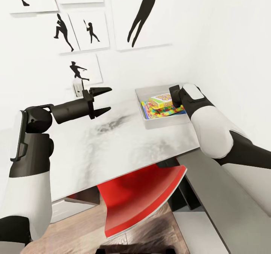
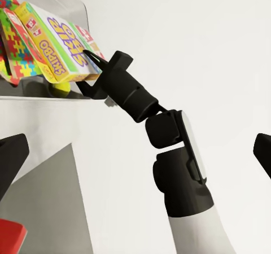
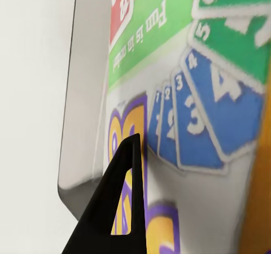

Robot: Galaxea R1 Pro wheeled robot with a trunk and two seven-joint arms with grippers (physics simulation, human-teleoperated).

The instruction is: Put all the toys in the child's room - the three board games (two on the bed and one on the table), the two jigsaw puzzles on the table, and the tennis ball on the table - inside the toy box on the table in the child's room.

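The toy box (image 1: 150, 123) stands at the far right of the light-grey table (image 1: 113, 148), against the wall. Inside lies a jigsaw puzzle (image 1: 165, 112), with the Skip-Bo board game (image 1: 162, 100) tilted on top of it. In the left wrist view my right gripper (image 2: 90, 69) is shut on the near end of the Skip-Bo box (image 2: 56, 45), one finger (image 3: 127, 209) on its printed face. A bit of the yellow-green tennis ball (image 2: 63, 88) peeks out under the box. My left gripper (image 1: 106, 101) hovers open over the table's back left, holding nothing.
A red chair (image 1: 143, 194) is tucked under the table's front edge. The dark-grey desk section (image 1: 222, 201) runs along the right under my right arm. A wall with framed silhouette pictures (image 1: 81, 68) stands close behind the table.
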